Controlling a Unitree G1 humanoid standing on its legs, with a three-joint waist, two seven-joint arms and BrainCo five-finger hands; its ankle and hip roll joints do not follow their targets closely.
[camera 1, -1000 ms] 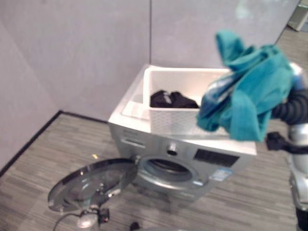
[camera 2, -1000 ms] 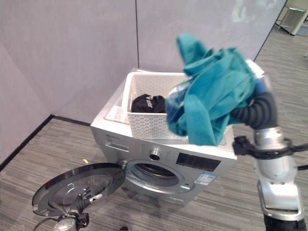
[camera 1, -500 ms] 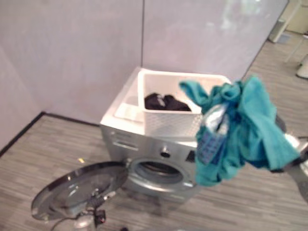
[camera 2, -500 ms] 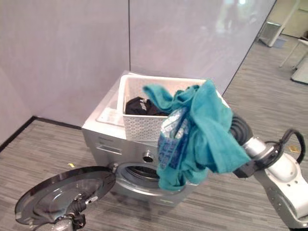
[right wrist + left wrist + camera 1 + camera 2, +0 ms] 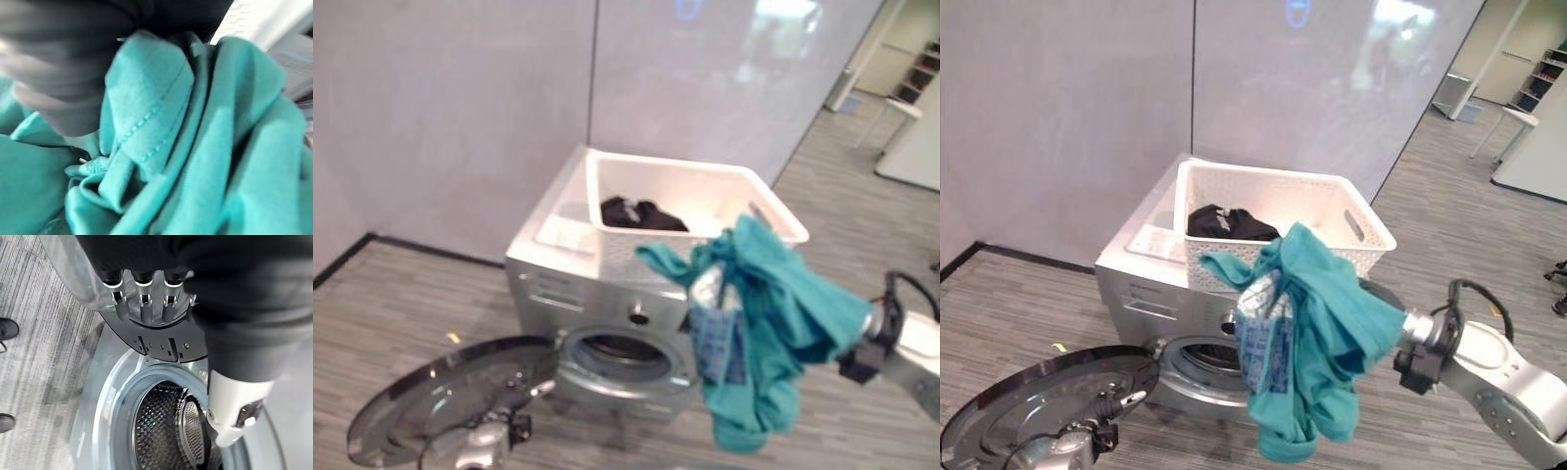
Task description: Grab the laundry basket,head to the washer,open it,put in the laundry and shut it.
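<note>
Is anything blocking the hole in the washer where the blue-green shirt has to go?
Nothing visible blocks it. The washer door is swung wide open, the drum opening looks clear, and the teal shirt hangs just beside it.

- The basket [image 5: 1361,230] sits on top of the washer [image 5: 1136,294].
- Some clothes [image 5: 1224,223] lie inside the basket.
- The washer door [image 5: 1043,397] hangs open at 8 o'clock from the washer.
- A shirt [image 5: 1317,333] hangs in front of the washer, at 4 o'clock from the basket.
</note>
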